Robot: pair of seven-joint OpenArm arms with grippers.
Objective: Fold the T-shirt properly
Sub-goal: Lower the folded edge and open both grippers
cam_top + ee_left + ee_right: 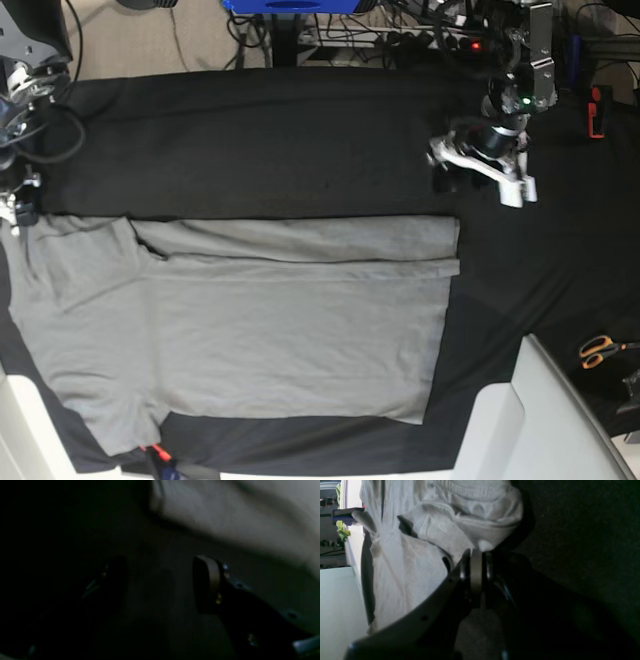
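Grey T-shirt (250,330) flat, lengthwise left-right, collar leftward.

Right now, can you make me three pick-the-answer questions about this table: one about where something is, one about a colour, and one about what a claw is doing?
1. Where are the scissors?
A. on the T-shirt
B. on the black cloth, off the shirt
C. in a claw

2. What colour is the T-shirt?
A. red
B. yellow
C. grey

3. How is the right claw?
A. shut
B. wide open
C. out of sight

Answers:
1 B: the scissors lie on the black cloth, away from the shirt.
2 C: the T-shirt is plain grey all over.
3 A: the right claw has its fingers pressed together at the shirt's edge.
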